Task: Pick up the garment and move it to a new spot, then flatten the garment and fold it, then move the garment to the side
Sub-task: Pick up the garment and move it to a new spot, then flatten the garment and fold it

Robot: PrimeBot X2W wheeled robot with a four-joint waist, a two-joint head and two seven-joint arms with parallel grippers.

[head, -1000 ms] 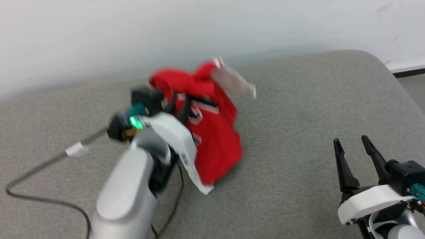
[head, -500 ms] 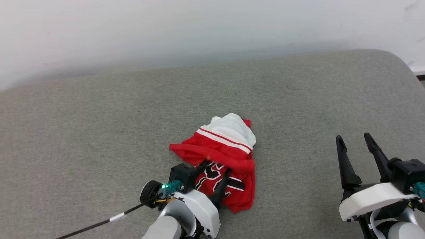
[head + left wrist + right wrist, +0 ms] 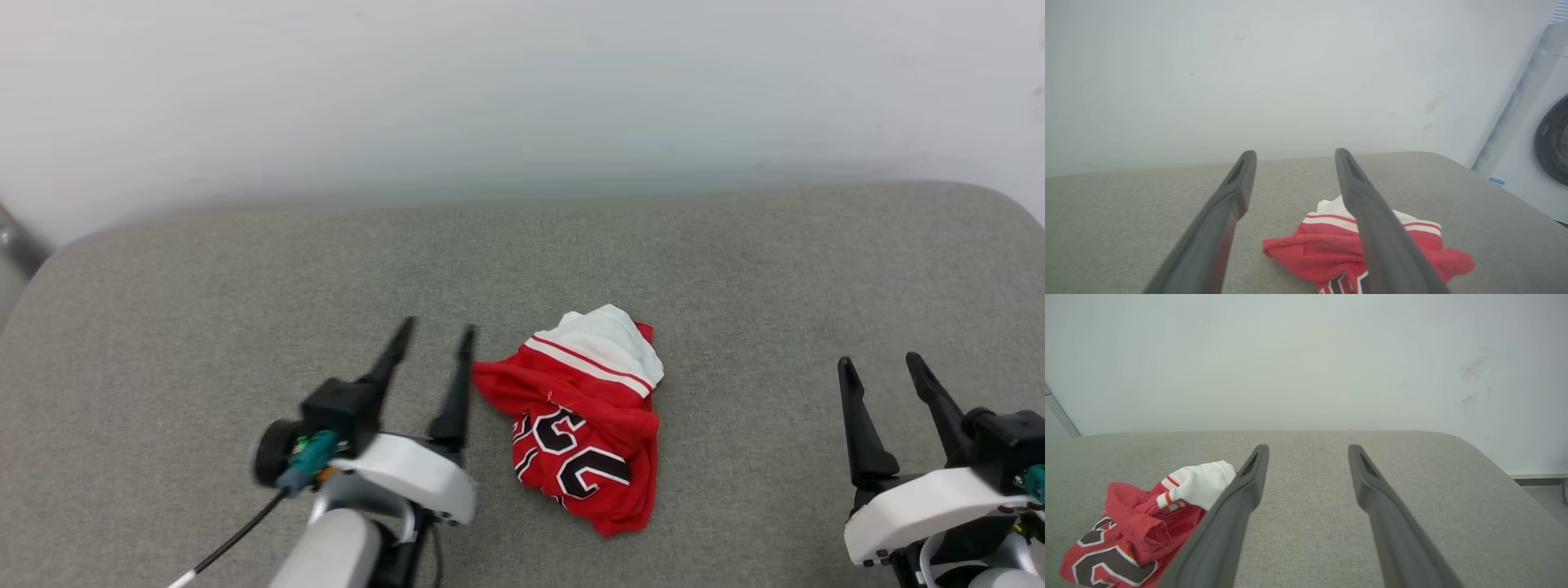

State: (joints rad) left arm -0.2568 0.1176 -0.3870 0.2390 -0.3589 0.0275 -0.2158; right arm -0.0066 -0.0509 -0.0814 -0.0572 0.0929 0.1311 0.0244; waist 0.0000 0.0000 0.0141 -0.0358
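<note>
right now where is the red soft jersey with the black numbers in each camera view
Head view: the red soft-fabric jersey with black white-outlined numerals lies crumpled low centre on the grey cushion, just right of the left pincer.
Left wrist view: bottom centre-right, partly behind one dark finger.
Right wrist view: bottom left corner.
Shared landmark: its white sleeve panel, on the wall side of the heap.

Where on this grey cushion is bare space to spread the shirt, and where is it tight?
Bare cushion lies between the shirt and the right gripper, along the strip from the shirt back to the wall, and left of the left gripper. It is tight between the left gripper and the shirt's red edge.
</note>
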